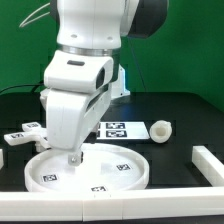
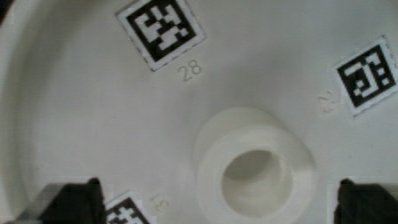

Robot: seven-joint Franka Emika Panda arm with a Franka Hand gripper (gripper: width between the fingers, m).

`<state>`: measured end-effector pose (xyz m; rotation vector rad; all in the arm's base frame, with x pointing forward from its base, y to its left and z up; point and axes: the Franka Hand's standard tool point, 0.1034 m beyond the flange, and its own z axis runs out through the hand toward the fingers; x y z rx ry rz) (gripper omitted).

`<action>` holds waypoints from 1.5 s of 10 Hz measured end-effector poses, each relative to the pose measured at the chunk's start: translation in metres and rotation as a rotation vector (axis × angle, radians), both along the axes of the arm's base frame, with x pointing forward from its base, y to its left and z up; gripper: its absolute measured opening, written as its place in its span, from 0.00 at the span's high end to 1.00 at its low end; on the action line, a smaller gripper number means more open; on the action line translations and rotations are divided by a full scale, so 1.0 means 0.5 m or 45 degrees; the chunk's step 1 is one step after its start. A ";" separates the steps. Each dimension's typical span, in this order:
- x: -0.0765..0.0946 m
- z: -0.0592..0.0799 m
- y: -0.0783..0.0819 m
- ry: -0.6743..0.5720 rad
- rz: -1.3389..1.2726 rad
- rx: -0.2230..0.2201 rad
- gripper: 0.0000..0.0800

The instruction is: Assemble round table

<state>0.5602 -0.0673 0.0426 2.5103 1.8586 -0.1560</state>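
Observation:
The round table's disc top lies flat at the front of the table, rim up, with square markers on it. My gripper hangs just over its middle. In the wrist view the disc fills the frame. Its raised centre hub with a hole sits between my two dark fingertips, which stand wide apart. The gripper is open and holds nothing. The short cylindrical leg lies on its side at the exterior view's right. The cross-shaped foot lies at the exterior view's left.
The marker board lies flat behind the disc. A long white edge bar runs along the exterior view's right, and another runs along the front. The table surface is black.

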 end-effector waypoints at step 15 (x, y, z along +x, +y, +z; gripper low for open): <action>-0.018 -0.048 0.014 0.048 0.011 0.011 0.49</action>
